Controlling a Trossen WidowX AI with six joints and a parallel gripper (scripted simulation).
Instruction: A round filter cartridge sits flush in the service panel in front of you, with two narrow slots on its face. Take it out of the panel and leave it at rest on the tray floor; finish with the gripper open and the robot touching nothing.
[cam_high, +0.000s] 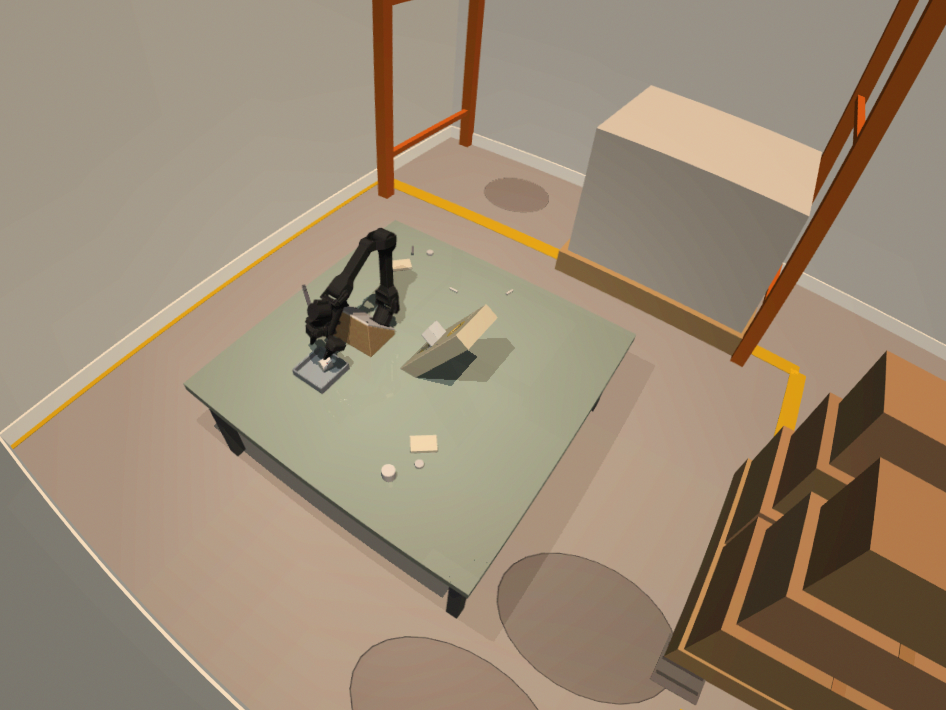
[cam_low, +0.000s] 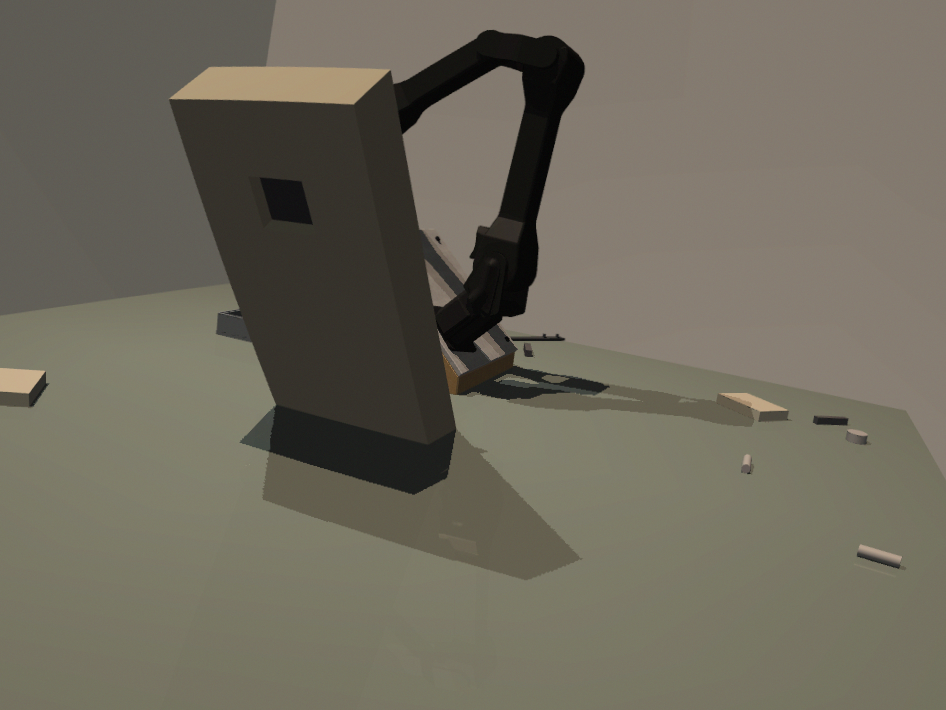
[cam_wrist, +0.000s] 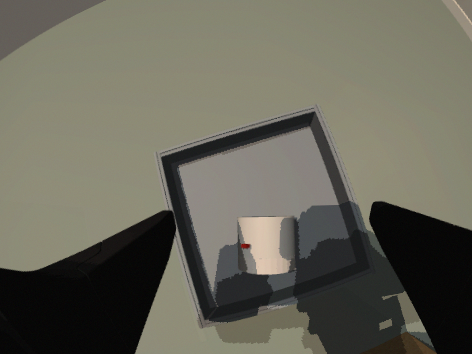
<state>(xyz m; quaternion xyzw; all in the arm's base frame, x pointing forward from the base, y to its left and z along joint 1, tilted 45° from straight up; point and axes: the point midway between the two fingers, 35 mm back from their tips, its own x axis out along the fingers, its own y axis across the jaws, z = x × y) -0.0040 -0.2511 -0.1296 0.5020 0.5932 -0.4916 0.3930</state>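
The white round cartridge (cam_high: 326, 363) (cam_wrist: 266, 242) is inside the grey square tray (cam_high: 309, 373) (cam_wrist: 240, 175), near one wall. Its curved side and small red mark show in the wrist view; its slots do not. I cannot tell for certain whether it stands or lies. My gripper (cam_high: 327, 354) (cam_wrist: 274, 217) is open over the tray, with the cartridge between and beyond the wide fingers; no contact shows. The tilted tan panel (cam_high: 439, 351) (cam_low: 328, 275) stands on the table; one broad face is plainly visible in the exterior view. The tray (cam_low: 230, 325) is largely hidden behind the panel in the exterior view.
A brown wedge-shaped block (cam_high: 370, 337) (cam_low: 485, 372) stands between the tray and the arm's base, close beside the arm. A flat tan block (cam_high: 423, 443) and small round pieces (cam_high: 388, 471) lie farther along the green table (cam_high: 489, 435).
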